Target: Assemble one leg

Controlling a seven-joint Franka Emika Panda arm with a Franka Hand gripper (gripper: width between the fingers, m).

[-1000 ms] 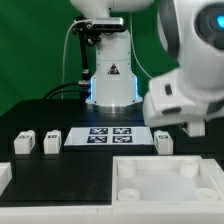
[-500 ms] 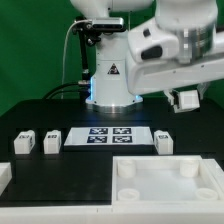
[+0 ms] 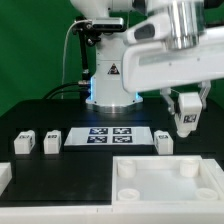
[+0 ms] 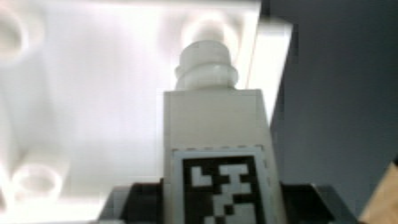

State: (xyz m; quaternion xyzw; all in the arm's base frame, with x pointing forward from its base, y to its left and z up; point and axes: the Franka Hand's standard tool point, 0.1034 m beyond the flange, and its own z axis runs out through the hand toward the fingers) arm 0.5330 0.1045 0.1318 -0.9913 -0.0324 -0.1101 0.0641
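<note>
At the exterior view's left edge, a white part (image 3: 4, 178) is cut off by the frame and lies at the front of the dark bench (image 3: 40, 112). Just behind it, two spare legs (image 3: 22, 143) (image 3: 52, 141) lie side by side but apart, with bare bench all round them. Next comes the marker board (image 3: 110, 137), lying flat with its near long edge parallel to the far rim of the tray (image 3: 130, 163). A dark strip of open bench separates board and tray. The robot base (image 3: 112, 80) rises behind the board.

The tray fills the front from the middle to the exterior view's right edge. It has raised rims and round corner holes (image 3: 128, 170). A third spare leg (image 3: 165, 142) lies just beyond the tray's far rim, close to the right end of the marker board.

Above and slightly right of that one, the gripper (image 3: 186, 112) hangs in the air with its fingers clamped on the leg (image 3: 186, 124). The leg is well clear of the bench, with open space beneath and to either side.

In the wrist view the leg (image 4: 217, 130) points away from the camera, marker face (image 4: 228, 188) towards it and its ribbed tip (image 4: 208, 62) ahead. The dark fingers (image 4: 134, 205) press its sides. Behind it the tray's (image 4: 89, 90) straight edge meets dark bench.
</note>
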